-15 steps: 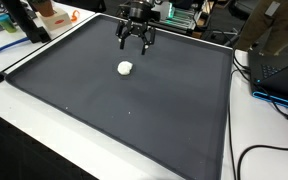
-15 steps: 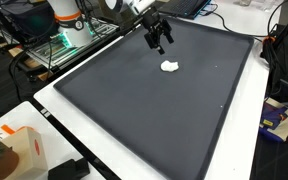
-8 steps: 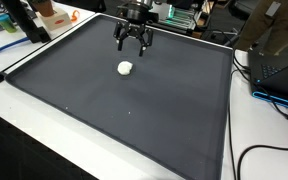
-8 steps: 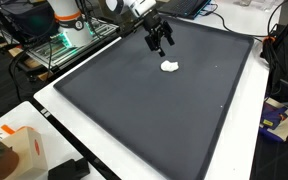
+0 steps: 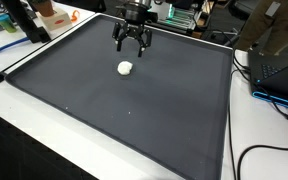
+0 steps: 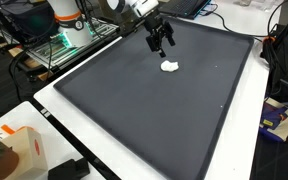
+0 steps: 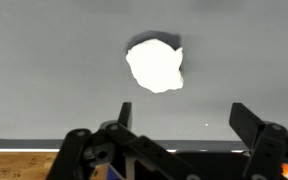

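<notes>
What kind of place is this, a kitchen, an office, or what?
Probably a lab or workshop bench: a black mat covers a white table, with cables and a laptop beside it and green electronics behind.

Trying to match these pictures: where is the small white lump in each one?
In an exterior view: white lump, upper left of centre.
In an exterior view: the lump, upper part, right of centre.
Wrist view: lump, top centre.
Shared landmark: the open pincer close by, not touching it.
</notes>
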`<state>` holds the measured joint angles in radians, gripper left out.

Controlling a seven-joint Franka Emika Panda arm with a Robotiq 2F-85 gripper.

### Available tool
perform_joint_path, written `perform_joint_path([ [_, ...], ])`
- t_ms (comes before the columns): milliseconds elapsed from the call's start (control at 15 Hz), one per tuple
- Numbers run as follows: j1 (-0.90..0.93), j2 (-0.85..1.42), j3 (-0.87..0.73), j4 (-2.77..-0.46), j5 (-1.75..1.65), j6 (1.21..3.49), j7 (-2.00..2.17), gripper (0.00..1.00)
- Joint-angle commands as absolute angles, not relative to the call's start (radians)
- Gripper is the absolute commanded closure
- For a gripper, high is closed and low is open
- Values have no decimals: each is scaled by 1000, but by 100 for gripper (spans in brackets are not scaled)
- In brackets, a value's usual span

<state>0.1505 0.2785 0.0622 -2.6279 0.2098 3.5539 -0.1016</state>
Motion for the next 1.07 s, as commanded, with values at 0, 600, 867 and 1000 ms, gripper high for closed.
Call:
perform_joint_path([
  [0, 163, 245, 48, -2626, 228, 3468, -111, 0],
  [600, 228, 174, -22, -2575, 265, 3289, -131, 0],
  [867, 293, 156, -120, -2544, 239, 3197, -118, 0],
  [1000, 326, 156, -168, -2521, 215, 3158, -99, 0],
])
